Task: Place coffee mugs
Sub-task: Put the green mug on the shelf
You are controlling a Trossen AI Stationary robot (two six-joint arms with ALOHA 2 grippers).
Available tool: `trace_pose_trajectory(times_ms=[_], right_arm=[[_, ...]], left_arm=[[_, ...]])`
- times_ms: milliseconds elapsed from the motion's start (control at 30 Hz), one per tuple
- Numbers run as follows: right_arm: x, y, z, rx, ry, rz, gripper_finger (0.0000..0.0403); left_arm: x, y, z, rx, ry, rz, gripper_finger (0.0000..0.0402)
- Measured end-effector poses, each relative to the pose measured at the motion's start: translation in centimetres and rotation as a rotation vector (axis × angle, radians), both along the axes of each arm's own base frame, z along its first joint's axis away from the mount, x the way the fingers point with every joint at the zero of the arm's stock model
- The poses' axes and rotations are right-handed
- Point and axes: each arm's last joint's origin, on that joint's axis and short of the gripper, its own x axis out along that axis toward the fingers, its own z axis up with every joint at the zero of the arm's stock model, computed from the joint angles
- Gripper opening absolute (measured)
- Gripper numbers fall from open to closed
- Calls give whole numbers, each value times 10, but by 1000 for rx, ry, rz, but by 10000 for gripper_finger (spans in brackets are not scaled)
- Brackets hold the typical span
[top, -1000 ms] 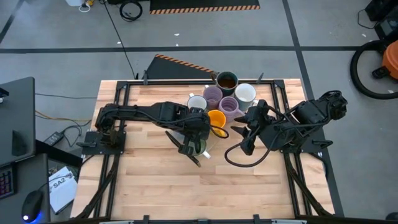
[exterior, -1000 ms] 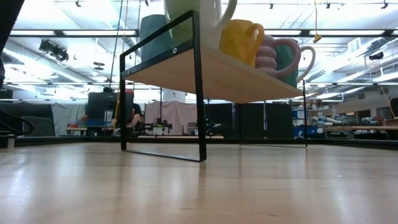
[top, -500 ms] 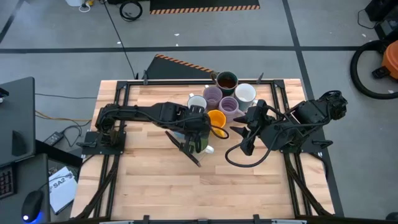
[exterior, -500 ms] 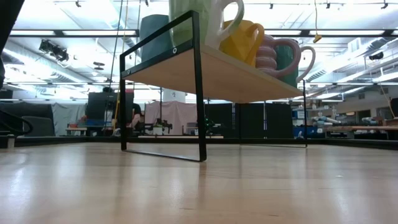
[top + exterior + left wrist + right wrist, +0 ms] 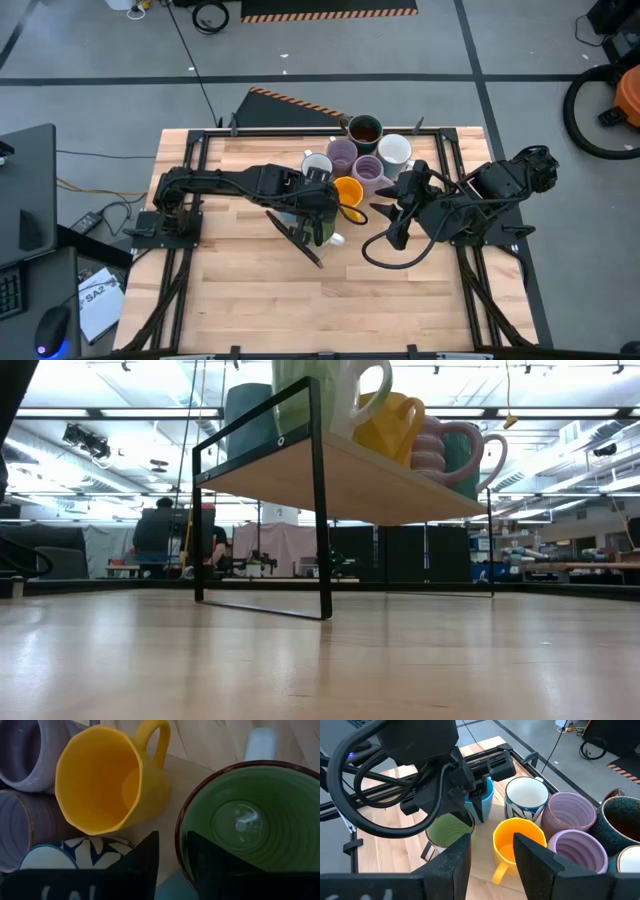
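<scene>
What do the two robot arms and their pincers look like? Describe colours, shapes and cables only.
Both arms are black, built of chunky jointed segments. The left pincer and right pincer each end in two flat, dark, wedge-shaped fingers. Thick black cables loop beside the right arm and over the left arm. No markings are readable on them.

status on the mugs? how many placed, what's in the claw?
Done: orange mug, two lilac mugs, a white patterned mug and the dark mug stand grouped on the raised shelf. In hand: nothing; the left claw has let go of the green mug on the shelf beside the orange one, fingers still either side of its rim. The right claw waits open nearby.
</scene>
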Motion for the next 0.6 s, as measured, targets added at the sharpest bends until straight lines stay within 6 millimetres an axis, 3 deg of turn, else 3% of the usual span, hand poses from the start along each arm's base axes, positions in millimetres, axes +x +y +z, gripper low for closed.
trace_pose_trajectory(times_ms=[600], right_arm=[[0, 0, 0, 1, -3, -1, 153]], left_arm=[[1, -2, 1, 8, -12, -26, 31]])
